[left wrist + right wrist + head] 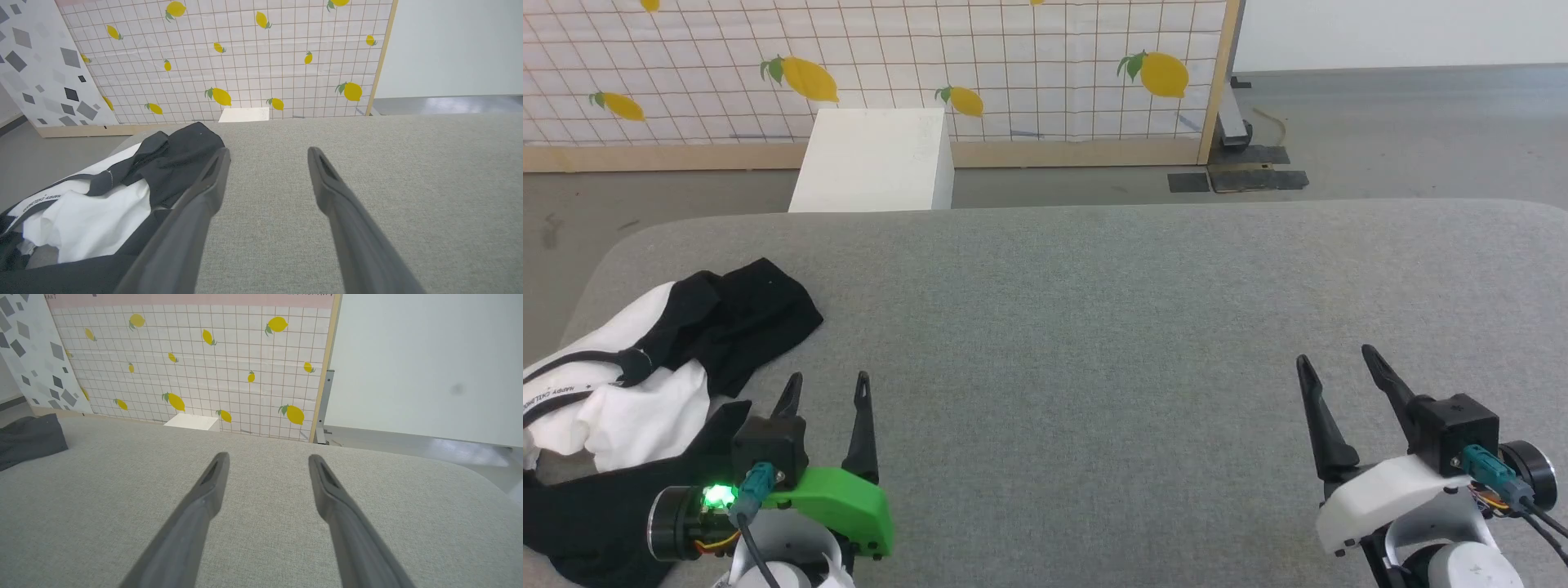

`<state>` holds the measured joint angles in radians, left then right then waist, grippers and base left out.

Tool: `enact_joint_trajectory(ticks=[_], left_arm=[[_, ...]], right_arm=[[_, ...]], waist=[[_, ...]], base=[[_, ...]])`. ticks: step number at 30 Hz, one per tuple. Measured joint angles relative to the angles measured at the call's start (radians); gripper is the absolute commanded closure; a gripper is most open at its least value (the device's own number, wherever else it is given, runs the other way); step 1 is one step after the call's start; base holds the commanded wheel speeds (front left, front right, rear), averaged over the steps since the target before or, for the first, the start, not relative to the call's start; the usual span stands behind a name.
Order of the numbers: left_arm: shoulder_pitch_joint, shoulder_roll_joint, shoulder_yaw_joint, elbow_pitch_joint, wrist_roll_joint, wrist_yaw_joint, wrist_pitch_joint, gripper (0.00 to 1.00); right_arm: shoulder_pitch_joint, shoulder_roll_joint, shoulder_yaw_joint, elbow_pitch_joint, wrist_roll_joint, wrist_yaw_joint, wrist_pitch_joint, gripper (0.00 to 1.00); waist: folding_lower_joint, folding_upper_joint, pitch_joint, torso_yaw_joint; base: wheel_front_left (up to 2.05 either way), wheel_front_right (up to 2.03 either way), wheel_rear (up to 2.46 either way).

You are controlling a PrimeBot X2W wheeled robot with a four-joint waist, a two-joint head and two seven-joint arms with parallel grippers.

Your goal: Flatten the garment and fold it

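While both grippers sit w/ fingers spread wide and nothing between them, the left gripper (828, 377) is just beside the crumpled garment (645, 408) at the left end of the grey padded surface (1094, 327), and the right gripper (1335, 355) is well apart from it over bare fabric. Can't tell if the left finger touches the black cloth; the garment's lower-left part is cut off at the head view's edge. White neckband strip (564, 388) has small lettering starting "HAPPY", rest too small to read.

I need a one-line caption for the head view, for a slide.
The garment lies crumpled at the left edge of the grey surface, with left gripper and right gripper open.
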<state>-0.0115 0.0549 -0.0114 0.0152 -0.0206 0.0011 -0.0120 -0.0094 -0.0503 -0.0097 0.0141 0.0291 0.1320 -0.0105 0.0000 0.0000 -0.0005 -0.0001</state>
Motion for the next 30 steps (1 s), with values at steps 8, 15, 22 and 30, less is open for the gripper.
enact_joint_trajectory(ticks=[8, 15, 22, 30], left_arm=[[-0.001, 0.000, -0.003, 0.016, -0.007, 0.000, -0.016, 0.00], [-0.001, 0.000, -0.002, 0.029, -0.015, 0.001, -0.029, 0.00], [-0.001, 0.002, 0.000, 0.036, -0.018, 0.009, -0.044, 0.00], [-0.001, 0.005, 0.002, 0.043, -0.026, 0.014, -0.061, 0.00]], right_arm=[[0.001, 0.000, -0.011, 0.008, 0.019, 0.000, -0.017, 0.00], [0.004, 0.000, -0.016, 0.015, 0.029, 0.000, -0.031, 0.00], [0.011, 0.000, -0.017, 0.025, 0.043, 0.000, -0.044, 0.00], [0.013, 0.000, -0.017, 0.036, 0.061, 0.000, -0.062, 0.00]], waist=[[0.0000, 0.0000, -0.002, 0.002], [0.0000, 0.0000, -0.004, 0.014], [0.0000, 0.0000, -0.006, 0.038], [0.0000, 0.0000, -0.009, 0.076]], base=[[0.00, 0.00, 0.00], [0.00, 0.00, 0.00], [0.00, 0.00, 0.00], [0.00, 0.00, 0.00]])
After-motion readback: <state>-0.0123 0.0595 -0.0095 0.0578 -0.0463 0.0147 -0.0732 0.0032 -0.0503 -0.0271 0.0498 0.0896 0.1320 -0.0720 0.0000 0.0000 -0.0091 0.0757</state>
